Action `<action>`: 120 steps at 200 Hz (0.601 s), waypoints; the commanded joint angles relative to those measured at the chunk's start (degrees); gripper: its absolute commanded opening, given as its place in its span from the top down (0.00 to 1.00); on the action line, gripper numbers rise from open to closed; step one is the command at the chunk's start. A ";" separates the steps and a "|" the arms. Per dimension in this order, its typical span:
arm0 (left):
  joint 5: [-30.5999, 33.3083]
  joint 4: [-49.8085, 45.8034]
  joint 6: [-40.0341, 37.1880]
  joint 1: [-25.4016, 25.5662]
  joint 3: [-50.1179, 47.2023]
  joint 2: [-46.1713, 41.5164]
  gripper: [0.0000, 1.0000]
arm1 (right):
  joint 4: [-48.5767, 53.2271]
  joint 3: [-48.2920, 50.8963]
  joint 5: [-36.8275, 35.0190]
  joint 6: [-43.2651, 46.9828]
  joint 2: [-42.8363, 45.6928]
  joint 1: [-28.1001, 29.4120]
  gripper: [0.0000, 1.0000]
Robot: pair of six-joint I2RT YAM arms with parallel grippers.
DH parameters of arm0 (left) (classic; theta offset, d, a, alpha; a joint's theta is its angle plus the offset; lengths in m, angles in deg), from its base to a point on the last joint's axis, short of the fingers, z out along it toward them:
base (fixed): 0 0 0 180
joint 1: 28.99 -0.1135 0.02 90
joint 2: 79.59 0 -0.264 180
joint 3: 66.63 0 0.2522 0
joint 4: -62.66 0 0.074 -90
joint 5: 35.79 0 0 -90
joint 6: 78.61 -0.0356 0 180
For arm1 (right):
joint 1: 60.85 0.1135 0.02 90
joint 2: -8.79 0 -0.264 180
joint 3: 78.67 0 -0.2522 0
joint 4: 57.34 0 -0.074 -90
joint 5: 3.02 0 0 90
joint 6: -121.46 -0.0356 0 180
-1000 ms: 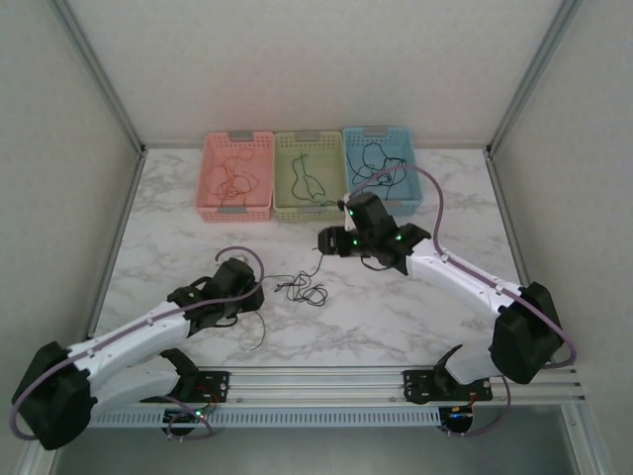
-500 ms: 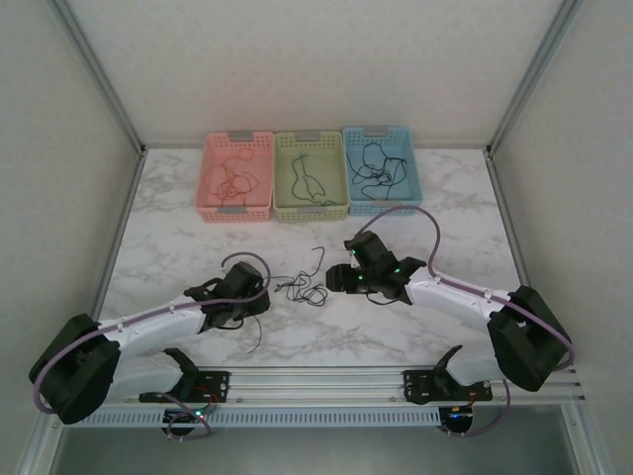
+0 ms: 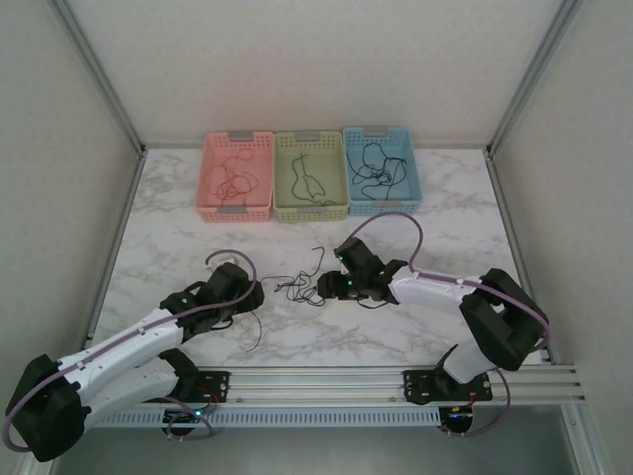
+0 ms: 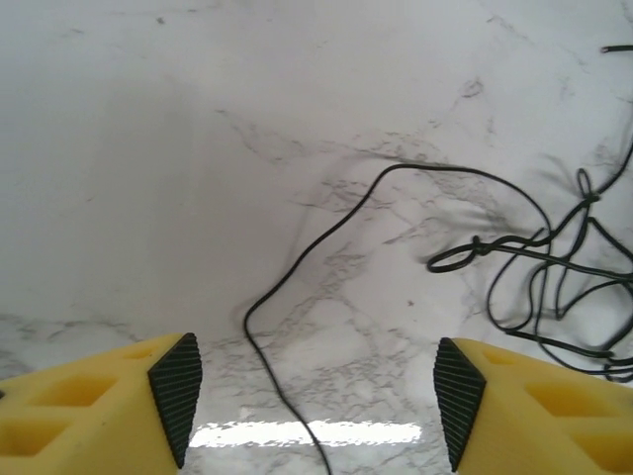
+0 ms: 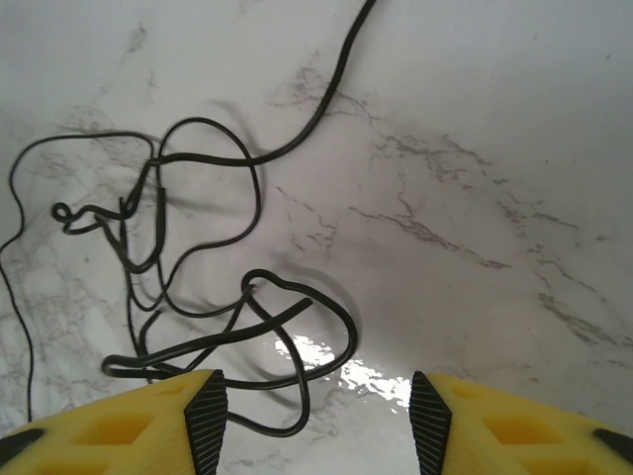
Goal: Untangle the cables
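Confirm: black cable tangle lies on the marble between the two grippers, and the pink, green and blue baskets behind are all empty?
Not empty. The top external view shows thin cables in the pink basket, green basket and blue basket. The black cable tangle does lie on the marble between the left gripper and right gripper.

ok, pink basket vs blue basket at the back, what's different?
Colour: the pink basket against the blue basket.
Place: the pink basket sits at the left end of the far row and the blue basket at the right end, with the green basket between them.
Contents: the pink basket holds a red-orange cable, the blue basket a black cable.
Shared: the same slotted rectangular shape, and thin cable lying loose inside each.
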 commanded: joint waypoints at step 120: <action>-3.90 8.20 1.47 -0.30 -2.24 15.77 0.40 | -1.49 -3.13 -0.53 -1.21 -1.78 0.79 0.67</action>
